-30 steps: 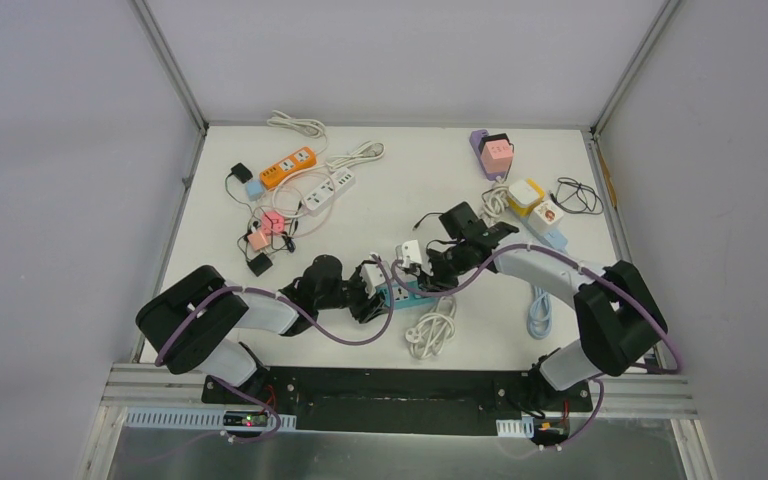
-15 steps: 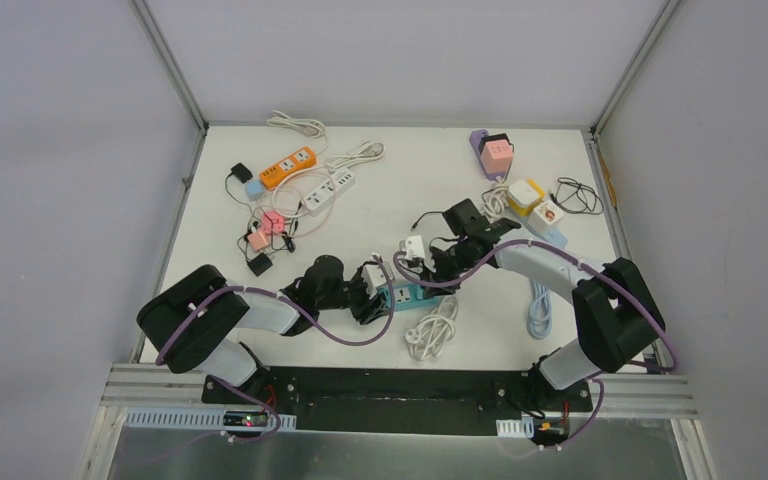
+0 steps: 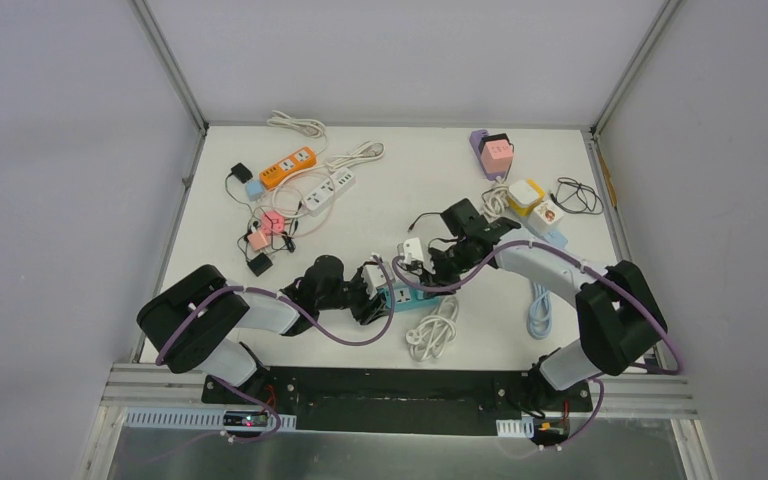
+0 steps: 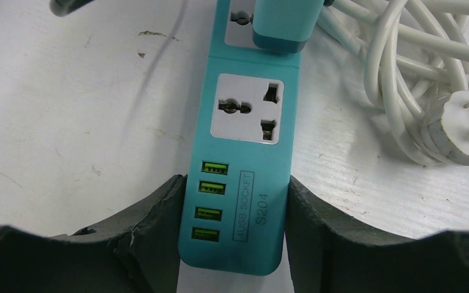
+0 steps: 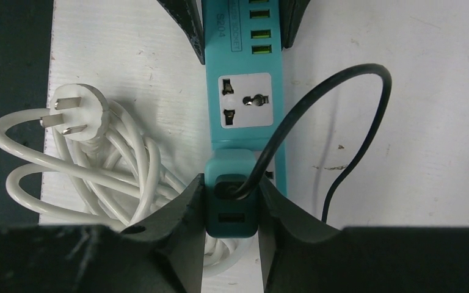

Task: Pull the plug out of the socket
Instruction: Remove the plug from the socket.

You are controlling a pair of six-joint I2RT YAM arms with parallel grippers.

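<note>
A teal power strip point(image 3: 407, 297) lies near the table's front centre. It also shows in the left wrist view point(image 4: 244, 159) and in the right wrist view point(image 5: 244, 110). My left gripper point(image 3: 378, 297) point(image 4: 235, 204) is shut on the strip's USB end. A teal plug point(image 5: 232, 210) point(image 4: 279, 24) with a black cable point(image 5: 342, 79) sits over the strip's far socket. My right gripper point(image 3: 425, 268) point(image 5: 231, 201) is shut on this plug. Whether its prongs are still in the socket cannot be told.
The strip's white cord point(image 3: 432, 328) lies coiled just beside it, its pronged plug point(image 4: 458, 131) loose. Other strips and adapters lie at the back: orange point(image 3: 288, 167), white point(image 3: 327, 190), purple with a pink adapter point(image 3: 495, 152), yellow cube point(image 3: 525, 195). A pale blue cable point(image 3: 540, 310) lies right.
My right gripper has shifted slightly away from the table's front with the plug in it. The left gripper and strip have barely moved.
</note>
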